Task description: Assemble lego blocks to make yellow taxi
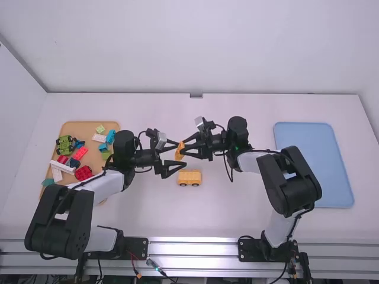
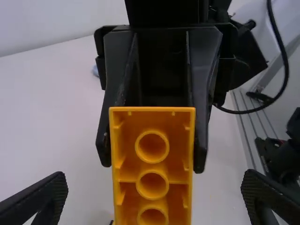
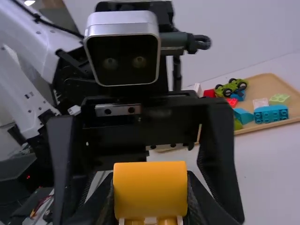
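High view: the white desk (image 1: 249, 219) meets a pale wall (image 1: 207, 47) along its far edge, another wall (image 1: 18, 124) at its left edge, and metal rails (image 1: 192, 248) at its near edge. A wooden tray (image 1: 86, 126) of mixed blocks (image 1: 80, 152) lies toward the left edge, a blue tray (image 1: 311, 165) toward the right edge. Between them, near the middle of the desk, sits a yellow wheeled piece (image 1: 189, 176), well apart from both trays and beyond the near edge. Above the desk, on its far side, the right gripper (image 1: 183, 148) grips a yellow block (image 1: 179, 151), and the left gripper (image 1: 182, 154) has its fingers spread around it.

Left wrist view: the left gripper's fingers stand wide apart, with space between each and the yellow block. The block's hollow underside faces the camera, its sides held by the right gripper. A black cable (image 2: 281, 84) loops beside the rails.

Right wrist view: the right gripper's fingers pinch the yellow block from both sides; the left gripper's open fingers stand either side. Past them, the wooden tray holds a blue block (image 3: 271, 114) near its edge and a green wheeled piece (image 3: 230, 87).
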{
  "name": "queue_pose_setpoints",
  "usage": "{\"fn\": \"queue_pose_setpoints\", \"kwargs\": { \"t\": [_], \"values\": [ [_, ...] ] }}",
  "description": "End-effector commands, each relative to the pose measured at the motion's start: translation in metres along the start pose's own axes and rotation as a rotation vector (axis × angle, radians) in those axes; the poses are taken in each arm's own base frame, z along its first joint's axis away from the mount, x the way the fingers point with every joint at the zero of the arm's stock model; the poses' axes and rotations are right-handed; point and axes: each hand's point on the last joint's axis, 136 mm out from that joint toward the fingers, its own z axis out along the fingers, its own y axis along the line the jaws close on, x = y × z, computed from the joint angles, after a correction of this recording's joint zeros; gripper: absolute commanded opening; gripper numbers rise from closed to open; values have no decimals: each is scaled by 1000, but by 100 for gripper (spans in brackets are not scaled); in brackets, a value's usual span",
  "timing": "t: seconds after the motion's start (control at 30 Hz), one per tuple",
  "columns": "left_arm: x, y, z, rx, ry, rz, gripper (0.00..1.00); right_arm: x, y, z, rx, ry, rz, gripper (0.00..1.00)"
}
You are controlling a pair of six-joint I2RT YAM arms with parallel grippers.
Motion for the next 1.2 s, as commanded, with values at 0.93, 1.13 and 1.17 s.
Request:
{"fn": "queue_pose_setpoints", "kwargs": {
  "t": [0.93,1.13,1.17],
  "values": [
    [10,116,-183,-618,139,20,99,71,-60,12,573,803,-141,0],
    [-4,88,-223,-557,-65,142,99,81,-52,51,519,934,-263,0],
    [-3,88,-224,-559,-65,144,99,82,-52,53,512,941,-266,0]
  ]
}}
